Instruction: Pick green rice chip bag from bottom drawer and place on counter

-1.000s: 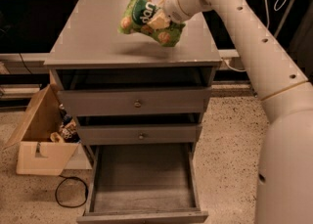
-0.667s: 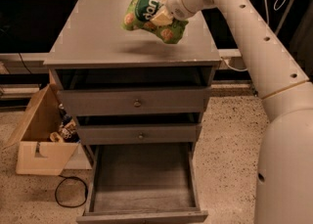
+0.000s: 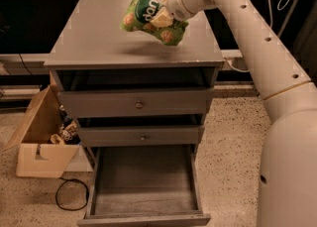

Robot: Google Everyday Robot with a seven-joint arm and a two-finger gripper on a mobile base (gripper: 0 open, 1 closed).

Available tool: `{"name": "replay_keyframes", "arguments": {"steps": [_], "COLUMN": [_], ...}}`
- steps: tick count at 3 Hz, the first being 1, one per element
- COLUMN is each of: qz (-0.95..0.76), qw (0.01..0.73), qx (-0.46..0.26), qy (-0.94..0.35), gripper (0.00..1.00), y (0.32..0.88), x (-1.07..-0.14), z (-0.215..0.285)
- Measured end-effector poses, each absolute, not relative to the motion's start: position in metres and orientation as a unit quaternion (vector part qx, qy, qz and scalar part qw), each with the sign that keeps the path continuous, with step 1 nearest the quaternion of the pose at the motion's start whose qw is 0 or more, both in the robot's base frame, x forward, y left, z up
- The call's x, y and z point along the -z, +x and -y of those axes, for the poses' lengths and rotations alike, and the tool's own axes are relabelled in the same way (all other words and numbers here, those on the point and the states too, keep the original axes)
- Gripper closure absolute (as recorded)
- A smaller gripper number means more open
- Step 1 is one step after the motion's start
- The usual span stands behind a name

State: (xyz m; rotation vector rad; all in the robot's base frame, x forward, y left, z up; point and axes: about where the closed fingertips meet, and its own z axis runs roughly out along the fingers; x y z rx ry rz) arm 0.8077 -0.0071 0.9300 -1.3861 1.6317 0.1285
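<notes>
The green rice chip bag (image 3: 142,8) hangs in the air above the counter (image 3: 94,42), over its rear right part, tilted with one corner up and its lower edge clear of the surface. A soft shadow lies on the counter just under it, so I judge it is raised and not resting there. It is being let go: the claw (image 3: 161,19) is opening at its right side, reaching in from beyond the counter's right rear corner. The hold bunched the foil, which would explain the crumpled, slanted look. Being over the counter fits the last step of the task: the release is under way.

Below the counter's front edge, the bottom drawer (image 3: 143,184) stands pulled fully out, its grey floor bare, as expected once the bag has been lifted from it. The two knobbed drawers (image 3: 136,103) between it and the counter are nearly closed.

The bag covers most of the claw, so only a pale bit shows against the foil; how deep the grip went cannot be told. The arm (image 3: 233,3) runs off the top edge to the counter's right, and its base fills the lower right corner. Left of the counter, on the floor, an open cardboard box (image 3: 42,159) holds items too dark to name.
</notes>
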Motion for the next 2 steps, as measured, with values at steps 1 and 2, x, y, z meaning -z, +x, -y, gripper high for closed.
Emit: {"name": "replay_keyframes", "arguments": {"steps": [1,2], "qz": [-0.668,-0.665], "qw": [0.488,0.507], "qx": [-0.047,-0.024], "qy": [-0.560,-0.548], "gripper": [0.01,0.00], "y": [0.809,0.810], "x": [-0.934,-0.952], "z": [0.012,0.028]}}
